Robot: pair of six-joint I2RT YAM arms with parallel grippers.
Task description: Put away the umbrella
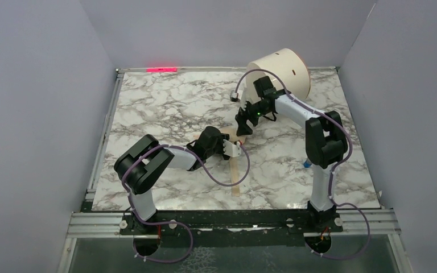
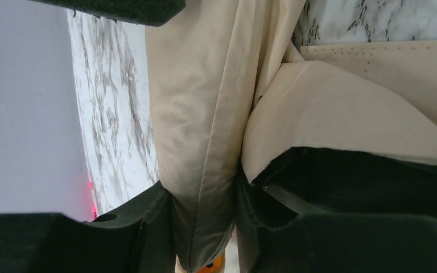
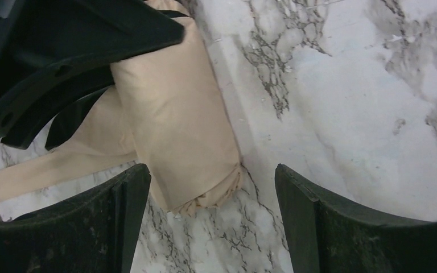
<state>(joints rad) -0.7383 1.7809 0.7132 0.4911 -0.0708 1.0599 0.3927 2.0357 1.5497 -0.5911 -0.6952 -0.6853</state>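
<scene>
The beige folded umbrella (image 1: 233,138) lies on the marble table (image 1: 165,108) near its middle. Its long tan strap (image 1: 236,173) trails toward the front edge. My left gripper (image 2: 202,224) is shut on the umbrella's fabric (image 2: 199,114), which is pinched between the two black fingers (image 2: 142,227). A peach knob (image 2: 213,266) peeks out below the fabric. My right gripper (image 3: 210,222) stands open just over the umbrella's gathered end (image 3: 176,125); that end reaches between its fingers (image 3: 122,222), nearer the left one. In the top view the right gripper (image 1: 243,126) sits just behind the left gripper (image 1: 227,149).
A white cylindrical drum (image 1: 281,71) lies on its side at the back right, just behind the right arm. Grey walls close in the table on three sides. A red light (image 1: 162,69) glows at the back edge.
</scene>
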